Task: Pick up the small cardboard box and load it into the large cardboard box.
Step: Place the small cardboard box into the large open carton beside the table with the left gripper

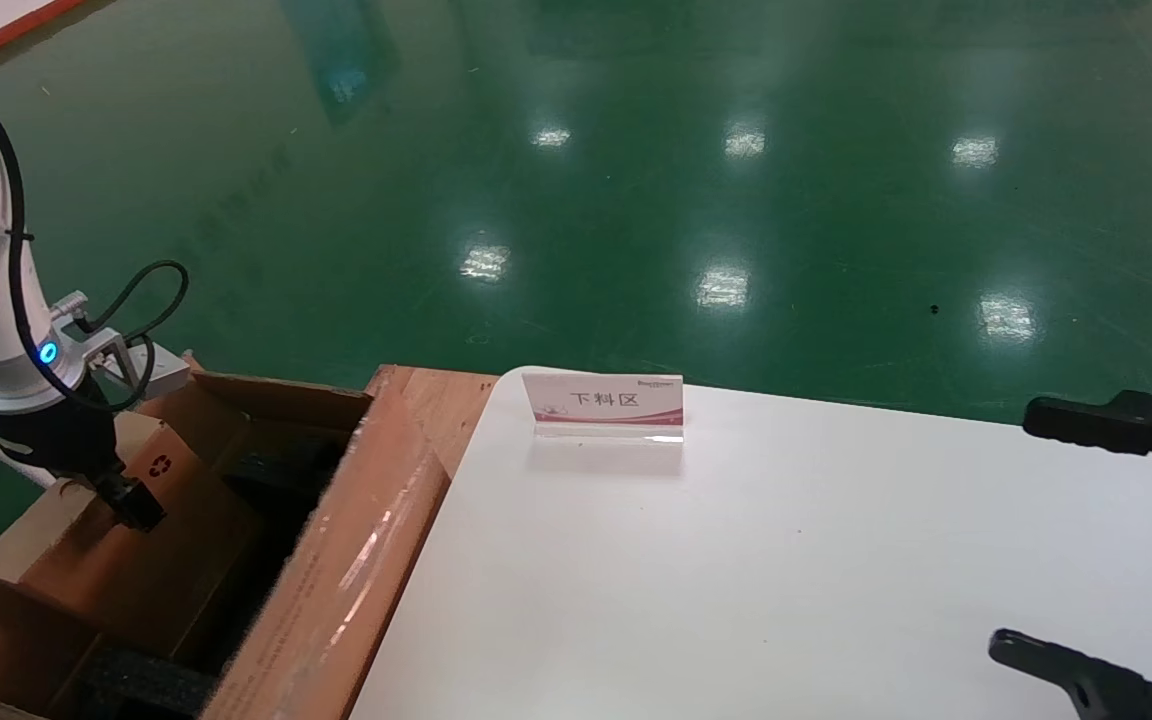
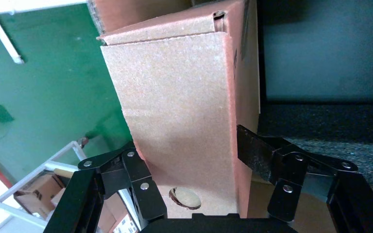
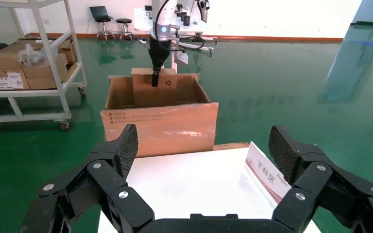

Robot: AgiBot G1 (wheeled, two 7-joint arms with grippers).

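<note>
Left gripper [image 2: 189, 170] clamped the flat brown small cardboard box [image 2: 184, 111] on edge, so it could slide down into the big brown flapped large cardboard box [image 1: 336, 560] beneath. Right gripper [image 3: 204, 155] hung released over the white table [image 1: 786, 560].

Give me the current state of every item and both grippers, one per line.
small cardboard box: gripped, tilted, lowered partway into the large box.
large cardboard box: flaps open, black foam inside.
left gripper: shut on the small box's sides, above the large box.
right gripper: open, empty, over the white table's right side.
sign: upright on the table's far edge.
white table: holds only the sign.
</note>
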